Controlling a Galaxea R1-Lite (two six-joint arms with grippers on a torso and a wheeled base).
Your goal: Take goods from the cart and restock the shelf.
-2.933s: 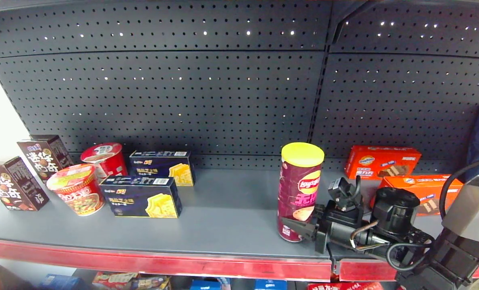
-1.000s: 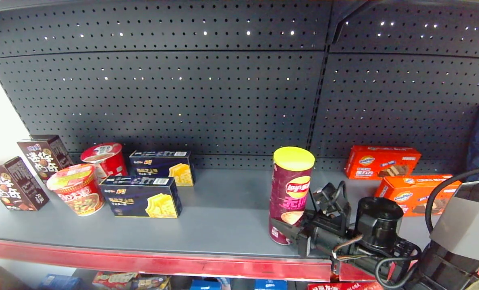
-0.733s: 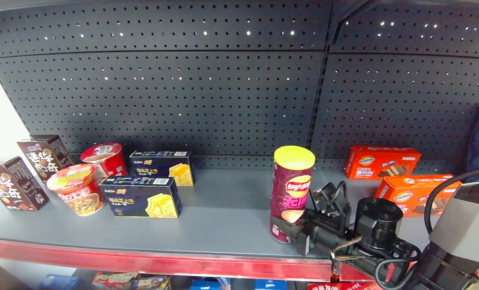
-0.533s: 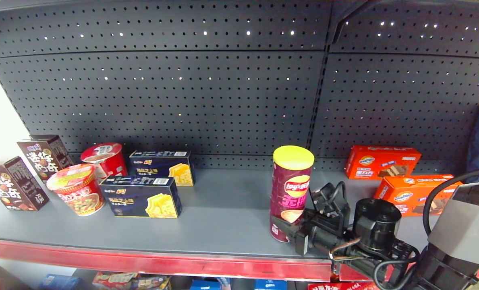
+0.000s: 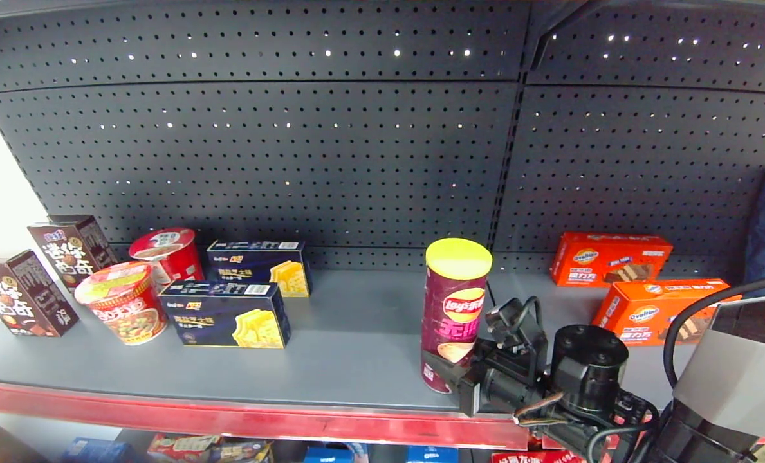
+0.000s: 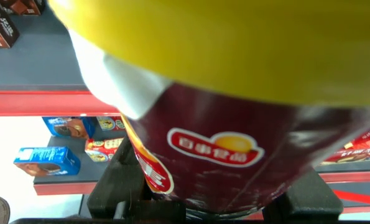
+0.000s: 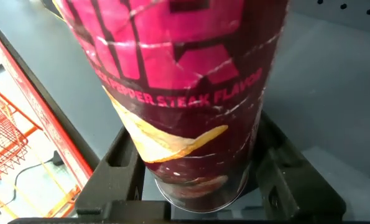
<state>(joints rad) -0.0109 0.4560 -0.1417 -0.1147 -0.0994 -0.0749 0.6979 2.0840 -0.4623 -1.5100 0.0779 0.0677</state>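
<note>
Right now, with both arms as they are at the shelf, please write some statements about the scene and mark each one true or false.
1. The right gripper grips the purple chip can low on its body. True.
2. That can lies on its side. False: it is upright, with its yellow lid on top.
3. An orange box lies at the back of the shelf, to the right of the can. True.
4. The left gripper is empty. False: it is shut on a second can.
5. The noodle cups stand to the right of the purple can. False: the front noodle cup stands far to its left, beside a blue box.
</note>
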